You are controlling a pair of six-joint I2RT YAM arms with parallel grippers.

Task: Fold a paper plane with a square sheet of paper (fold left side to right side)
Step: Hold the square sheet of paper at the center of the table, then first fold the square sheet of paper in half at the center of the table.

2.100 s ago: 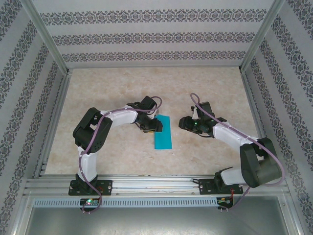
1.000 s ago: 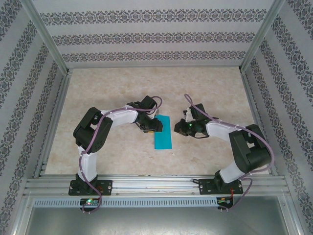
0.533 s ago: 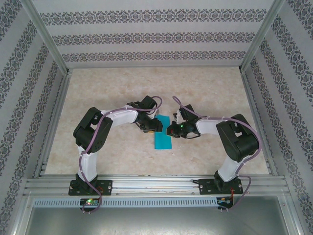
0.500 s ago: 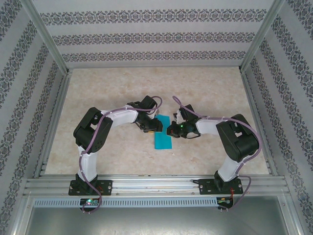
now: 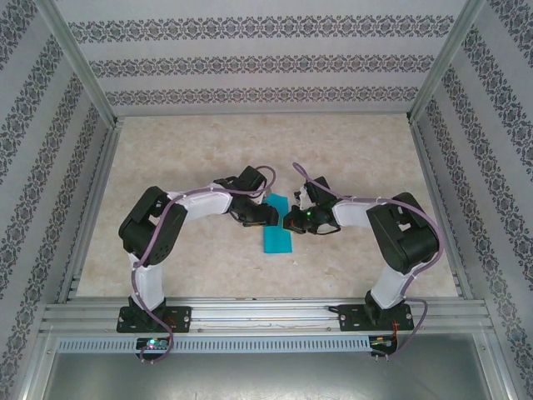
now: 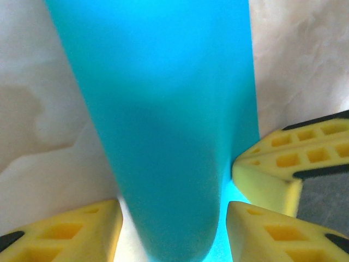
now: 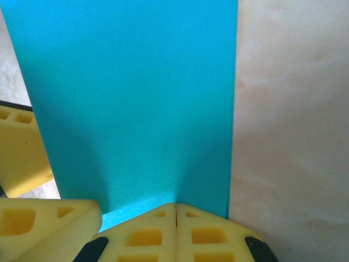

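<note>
The square sheet of paper (image 5: 278,236) is teal and lies on the table as a narrow strip, folded over on itself. In the left wrist view its rounded, uncreased fold (image 6: 163,136) runs between my yellow fingers. My left gripper (image 5: 265,215) (image 6: 172,218) is open, with a small gap between the paper and each finger. My right gripper (image 5: 289,222) (image 7: 175,207) is shut, its joined fingertips resting on the paper (image 7: 131,98) near its right edge. The right gripper's fingers (image 6: 283,164) sit close beside my left ones.
The beige marbled table (image 5: 350,150) stretches around the paper. Patterned walls (image 5: 266,62) and metal frame posts (image 5: 83,67) close off the back and both sides. A metal rail (image 5: 266,317) runs along the near edge by the arm bases.
My right arm swung left from beside the paper until its shut fingertips reached it. My left gripper has opened a little wider around the fold.
</note>
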